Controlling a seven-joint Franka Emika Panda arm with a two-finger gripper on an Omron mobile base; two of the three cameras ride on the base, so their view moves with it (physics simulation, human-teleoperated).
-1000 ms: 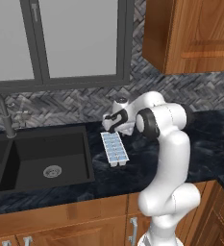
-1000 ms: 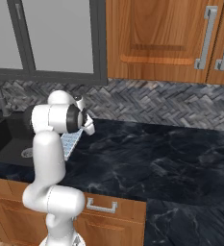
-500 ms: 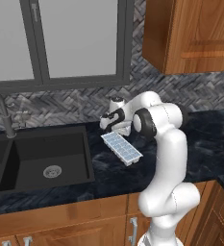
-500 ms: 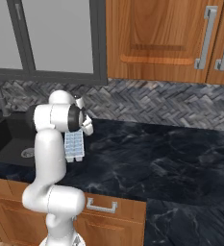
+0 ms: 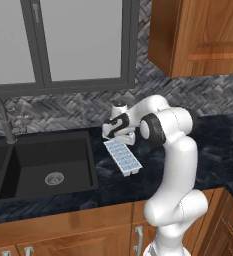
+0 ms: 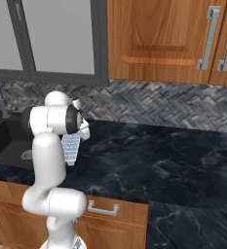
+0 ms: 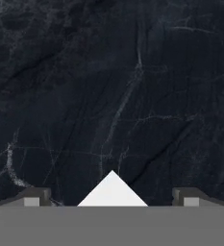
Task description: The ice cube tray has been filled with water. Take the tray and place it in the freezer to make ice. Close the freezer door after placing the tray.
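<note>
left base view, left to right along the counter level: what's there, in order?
faucet -> sink -> ice cube tray on the dark counter, with the gripper open just above its far end.

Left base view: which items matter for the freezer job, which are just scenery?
Job:
- ice cube tray, pale-blue water in its cells, on the counter
- gripper, jaws wide, above the tray's far end

Scenery:
- sink
- faucet
- window
- wooden wall cabinet
</note>
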